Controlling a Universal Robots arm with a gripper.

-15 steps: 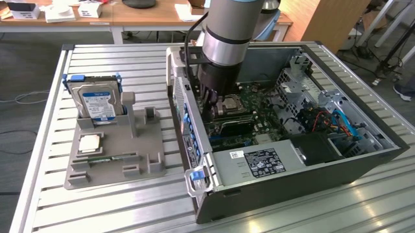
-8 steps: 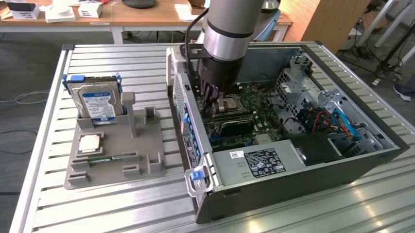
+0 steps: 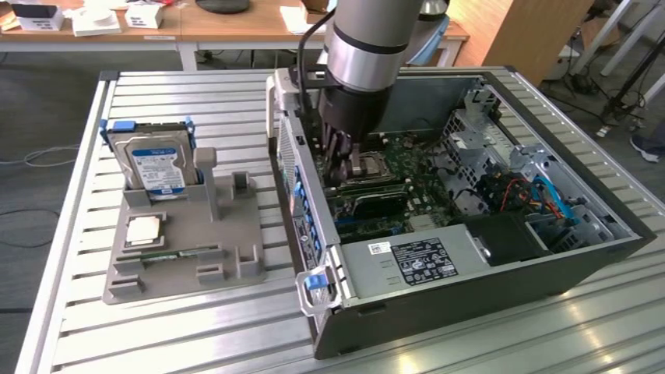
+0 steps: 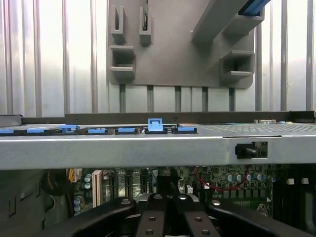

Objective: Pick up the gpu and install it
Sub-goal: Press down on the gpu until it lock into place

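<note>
gripper (image 3: pixel 348 167) inside computer case (image 3: pixel 582 257), fixture (image 3: pixel 177 234) beside

A silver rectangular hard drive (image 3: pixel 156 164) is marked with a blue-white label; a grey plastic holder (image 3: pixel 187 241) is seen; a green motherboard (image 3: pixel 400 183) is shown.

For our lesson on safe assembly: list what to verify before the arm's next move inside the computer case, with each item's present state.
1. End effector down inside the open case: ok.
2. End effector shut: ok.
3. gpu held in it: no.
4. gpu seated on the motherboard: cannot tell.
5. Hard drive standing in the grey holder, apart from the arm: ok.
</note>
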